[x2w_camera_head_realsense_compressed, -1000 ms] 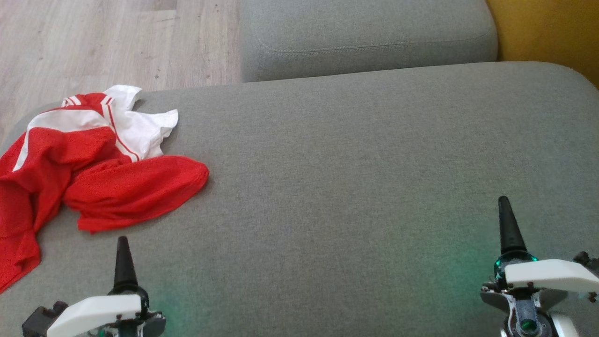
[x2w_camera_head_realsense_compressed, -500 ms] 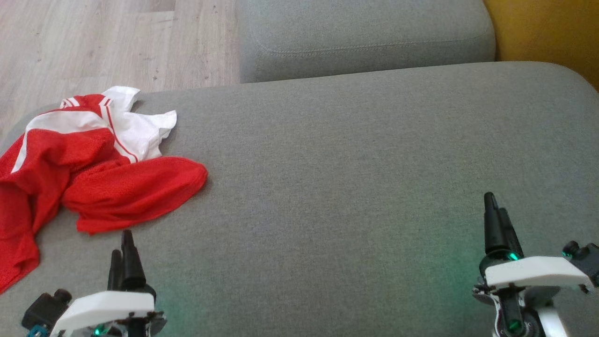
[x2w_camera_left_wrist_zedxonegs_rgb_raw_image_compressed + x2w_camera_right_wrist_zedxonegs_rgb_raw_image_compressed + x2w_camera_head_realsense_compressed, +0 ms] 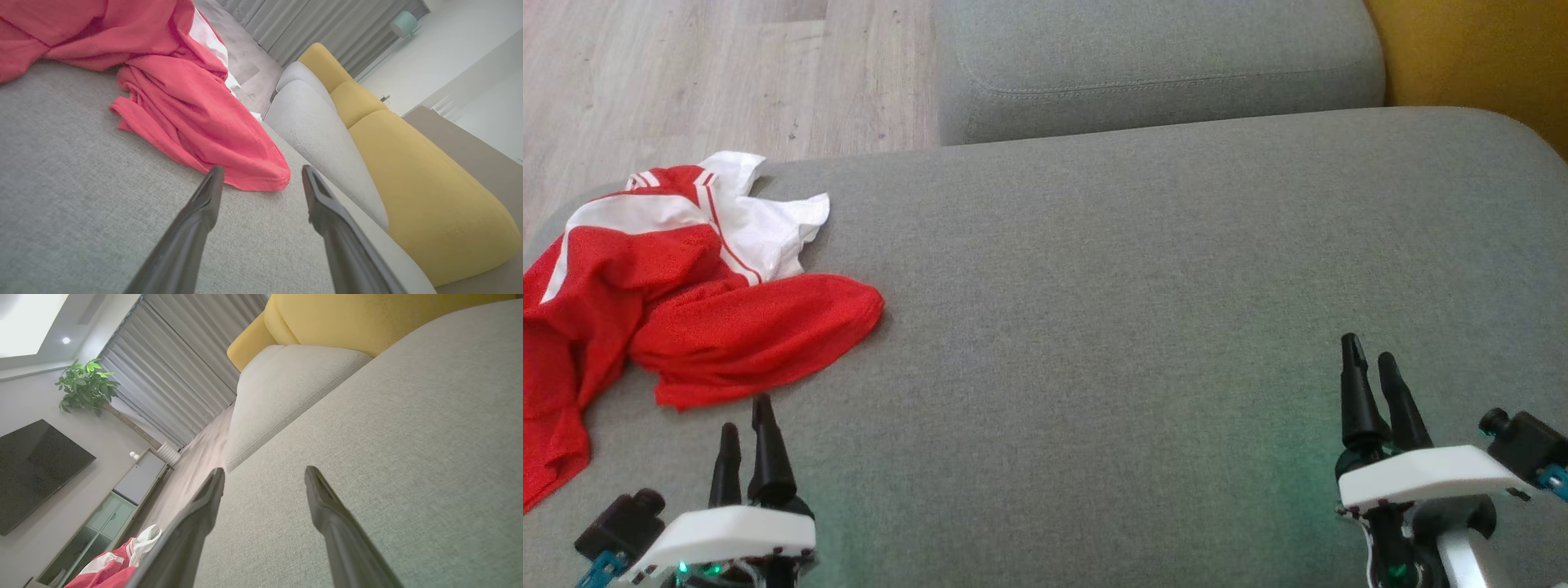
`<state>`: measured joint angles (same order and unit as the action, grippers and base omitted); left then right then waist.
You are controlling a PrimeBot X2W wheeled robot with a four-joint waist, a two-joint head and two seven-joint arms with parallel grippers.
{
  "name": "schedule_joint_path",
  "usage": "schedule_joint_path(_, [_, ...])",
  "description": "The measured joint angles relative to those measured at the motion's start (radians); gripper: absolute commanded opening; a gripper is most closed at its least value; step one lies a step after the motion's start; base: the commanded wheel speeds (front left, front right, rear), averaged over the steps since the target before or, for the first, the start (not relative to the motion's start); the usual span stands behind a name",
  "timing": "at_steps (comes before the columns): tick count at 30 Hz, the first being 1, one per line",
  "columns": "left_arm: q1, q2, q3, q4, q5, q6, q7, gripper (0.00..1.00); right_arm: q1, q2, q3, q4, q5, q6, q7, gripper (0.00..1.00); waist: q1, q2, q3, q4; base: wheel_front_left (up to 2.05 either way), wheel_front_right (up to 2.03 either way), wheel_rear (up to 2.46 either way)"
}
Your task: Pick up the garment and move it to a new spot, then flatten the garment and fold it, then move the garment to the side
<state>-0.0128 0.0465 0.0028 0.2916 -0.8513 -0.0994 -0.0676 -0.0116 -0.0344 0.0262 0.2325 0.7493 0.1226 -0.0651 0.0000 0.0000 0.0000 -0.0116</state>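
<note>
Pointing forward over the near edge of the broad grey fabric seat cushion (image 3: 1135,286), the left gripper (image 3: 745,412) has its two long dark fingers spread apart with nothing between them. The right gripper (image 3: 1367,347), well away toward the cushion's other side, is likewise spread wide and empty. Just beyond the left gripper's fingertips lies the crumpled red mesh garment (image 3: 686,318) with white panels and stripes, bunched at the cushion's left end. The fingertips are near its closest hem but apart from it. Farther back a second grey cushion (image 3: 1160,73) butts against the seat, with a mustard-yellow cushion (image 3: 1470,57) to its right and pale wood-plank floor (image 3: 686,73) to its left. Far behind, the right wrist view takes in grey pleated curtains (image 3: 171,375), a leafy green potted plant (image 3: 83,384) and a dark flat wall-mounted screen (image 3: 36,473).
</note>
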Motion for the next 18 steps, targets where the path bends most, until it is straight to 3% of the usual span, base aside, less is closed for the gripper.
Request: schedule_joint_path(18, [0.001, 0.015, -0.022, 0.026, 0.239, 0.011, -0.050, 1.00, 0.000, -0.001, 0.037, -0.004, -0.256, 0.000, -0.051, 1.00, 0.0000, 0.0000, -0.001, -0.004, 0.00, 0.00, 0.00])
